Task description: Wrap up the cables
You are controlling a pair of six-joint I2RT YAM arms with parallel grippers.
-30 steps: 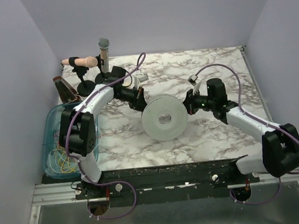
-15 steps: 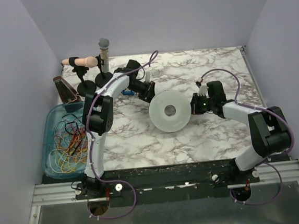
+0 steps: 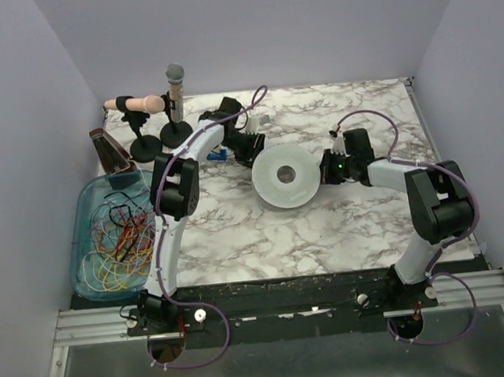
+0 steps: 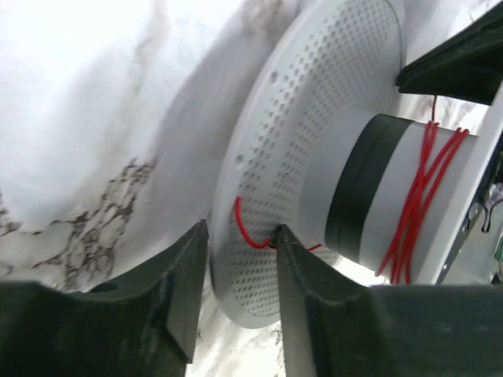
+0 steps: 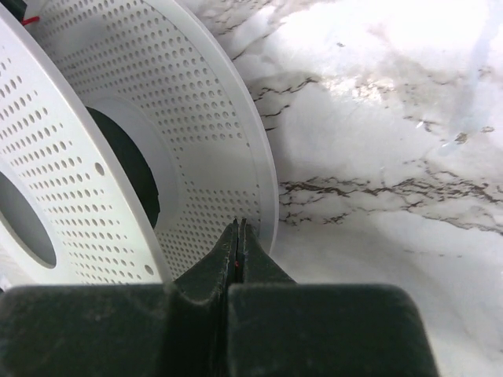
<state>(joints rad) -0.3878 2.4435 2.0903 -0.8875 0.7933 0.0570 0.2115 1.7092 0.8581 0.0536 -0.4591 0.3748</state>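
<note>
A pale grey perforated spool (image 3: 286, 177) stands tilted on its edge mid-table. My left gripper (image 3: 254, 149) straddles one flange (image 4: 314, 133) and is partly open, one finger on each face. A thin red cable (image 4: 418, 206) is wound a few turns round the spool's core, and a short loop of it (image 4: 242, 231) lies by the inner finger. My right gripper (image 3: 326, 170) sits at the spool's right side, its tips (image 5: 238, 226) between the two flanges. It is shut, with a speck of red cable (image 5: 237, 265) pinched between the fingers. More loose cables (image 3: 120, 240) lie in a bin.
The clear blue bin (image 3: 82, 212) sits at the table's left edge. Behind it stand a dark red metronome-like object (image 3: 107, 150), a pink object on a stand (image 3: 137, 103) and a microphone on a stand (image 3: 174, 79). A small blue item (image 3: 217, 155) lies under the left arm.
The spool has moved back and to the right with the left gripper on it. The left arm has stretched out, uncovering the bin. The right arm has folded in, its gripper staying at the spool.
</note>
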